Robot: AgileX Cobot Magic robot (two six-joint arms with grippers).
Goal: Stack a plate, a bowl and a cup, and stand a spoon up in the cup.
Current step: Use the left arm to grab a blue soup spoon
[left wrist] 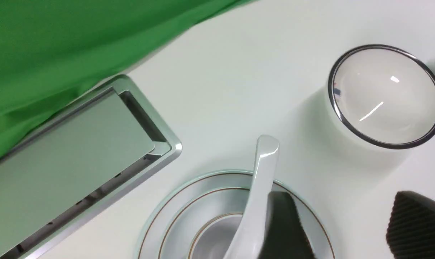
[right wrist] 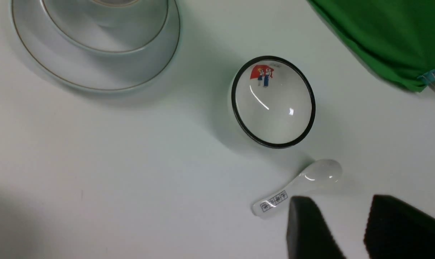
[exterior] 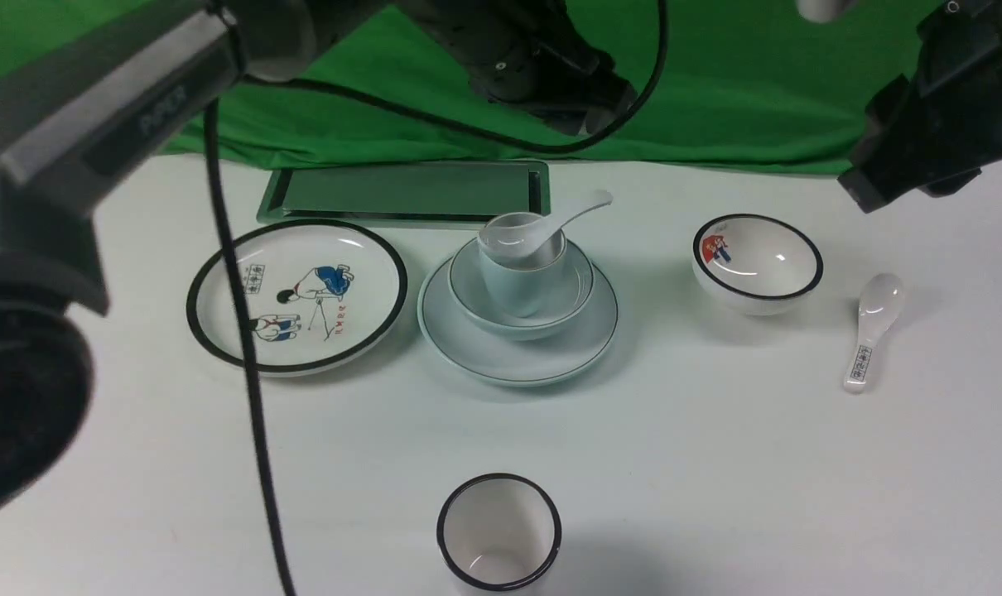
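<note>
Robot lab bench, staged tabletop set.
Green cloth [exterior: 758, 99] hangs as a backdrop behind a plain white counter [exterior: 716, 497]. Robot left arm [exterior: 95, 99] and right arm [exterior: 940, 124] reach over it, with a cable [exterior: 244, 348] dangling. Metal tray [exterior: 410, 192], plain plate [exterior: 517, 364], cartoon plate [exterior: 298, 294] and black-rimmed cup [exterior: 499, 530] are laid out spaced apart like test props.

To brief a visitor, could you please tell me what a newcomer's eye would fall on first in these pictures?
The pale stack in the middle: the plate, the bowl on it, the cup inside, and the spoon leaning out of the cup. To its left lies a black-rimmed cartoon plate, and a black-rimmed cup stands nearer the robot.
</note>
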